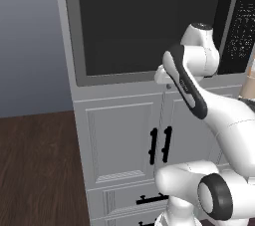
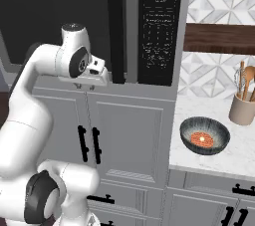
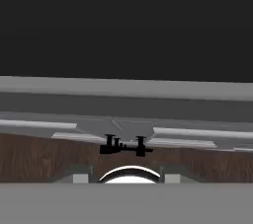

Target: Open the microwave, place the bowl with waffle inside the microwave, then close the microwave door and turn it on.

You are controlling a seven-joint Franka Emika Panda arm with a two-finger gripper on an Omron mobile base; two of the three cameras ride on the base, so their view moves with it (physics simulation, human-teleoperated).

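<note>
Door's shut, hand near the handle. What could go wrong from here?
1. The gripper sits low beside the handle, not around it; closing now may grab nothing or scrape the microwave door.
2. The bowl sits near the counter edge; a wide arm swing could knock it.

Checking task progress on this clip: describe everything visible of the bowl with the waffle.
The bowl is round and shallow, dark grey with fine streaks, ceramic-looking. It sits upright on the pale countertop right of the microwave, in front of a utensil crock, apart from it. A round reddish-orange waffle lies flat in its bottom. Nothing but the counter touches the bowl; it is not yet in the microwave.
</note>
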